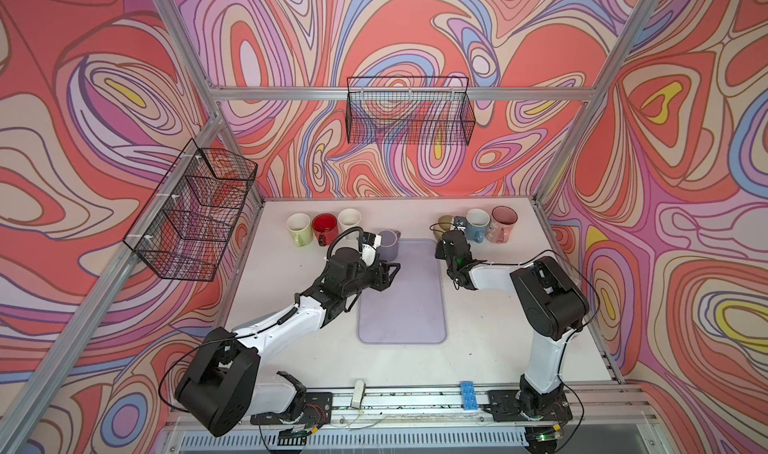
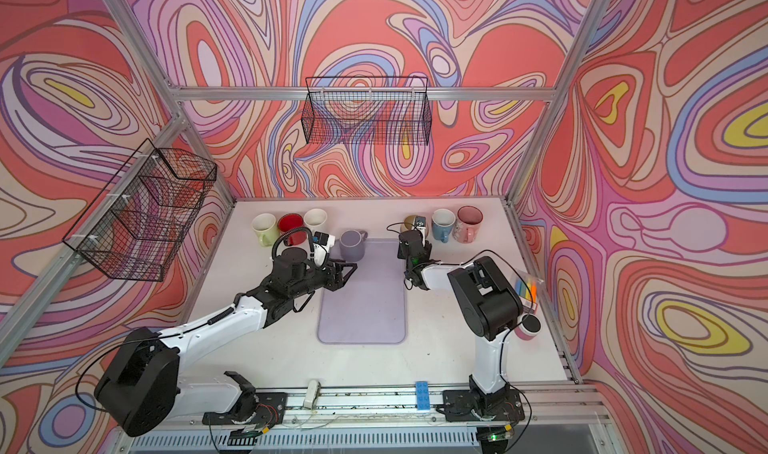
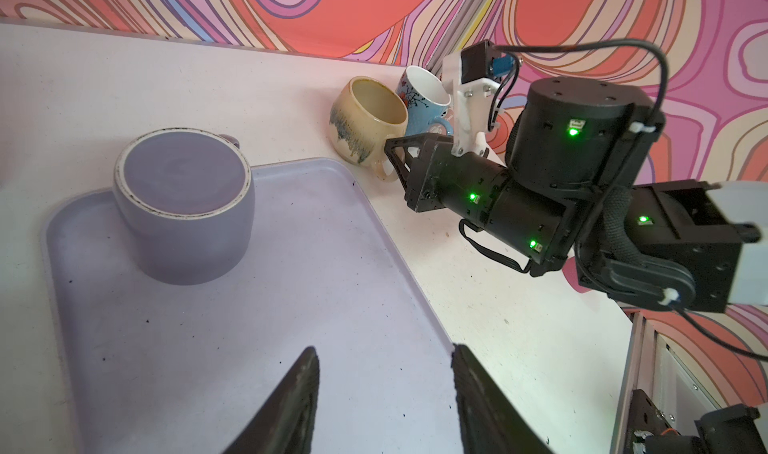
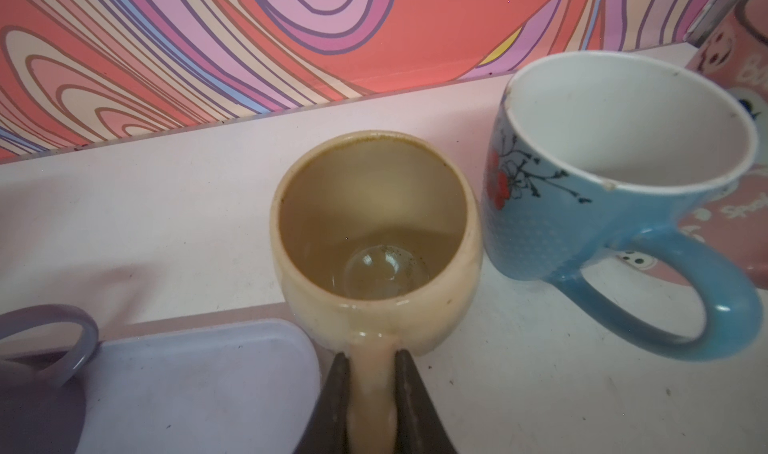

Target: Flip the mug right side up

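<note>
Grippers number two: the left gripper point(image 3: 384, 350) hangs with jaws apart and empty over the one lilac tray point(image 1: 403, 306), and the right gripper point(image 4: 370, 354) clamps the handle of the upright beige mug point(image 4: 374, 319) just off the tray's far corner. Ahead of the left jaws, untouched, the purple mug point(image 3: 187, 232) stands upside down on the tray's far end, handle mostly hidden. Mugs total seven; two wire baskets point(image 1: 409, 111) hang beyond.
</note>
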Controlling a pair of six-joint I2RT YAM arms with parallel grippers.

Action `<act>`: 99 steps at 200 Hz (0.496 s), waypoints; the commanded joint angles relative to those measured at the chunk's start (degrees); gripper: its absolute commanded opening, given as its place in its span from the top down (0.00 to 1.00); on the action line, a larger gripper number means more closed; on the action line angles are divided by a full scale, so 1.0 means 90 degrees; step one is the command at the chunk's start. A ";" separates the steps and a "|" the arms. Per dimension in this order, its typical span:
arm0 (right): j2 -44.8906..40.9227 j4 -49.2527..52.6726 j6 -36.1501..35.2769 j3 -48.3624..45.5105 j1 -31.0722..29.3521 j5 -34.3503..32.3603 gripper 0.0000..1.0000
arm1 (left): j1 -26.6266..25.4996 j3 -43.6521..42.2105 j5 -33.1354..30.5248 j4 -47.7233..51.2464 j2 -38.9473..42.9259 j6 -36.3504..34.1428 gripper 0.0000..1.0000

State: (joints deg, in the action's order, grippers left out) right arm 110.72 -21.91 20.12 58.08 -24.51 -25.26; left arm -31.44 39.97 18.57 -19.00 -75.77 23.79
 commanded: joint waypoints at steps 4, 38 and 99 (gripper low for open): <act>0.0479 0.1375 0.0156 0.0074 0.0119 0.0160 1.00 | 0.0046 -0.0012 -0.0004 0.0031 0.0113 -0.0087 0.46; 0.0411 0.1591 0.0169 0.0154 0.0152 0.0126 1.00 | 0.0080 -0.0035 -0.0035 0.0132 0.0193 -0.0144 0.46; 0.0498 0.2337 0.0136 0.0538 0.0369 0.0448 1.00 | 0.0105 -0.0090 0.0017 -0.0027 0.0118 -0.0068 0.46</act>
State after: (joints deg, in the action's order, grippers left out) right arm 111.77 -14.35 20.69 63.29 -23.03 -23.86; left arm -30.76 39.97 18.50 -18.61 -75.22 23.59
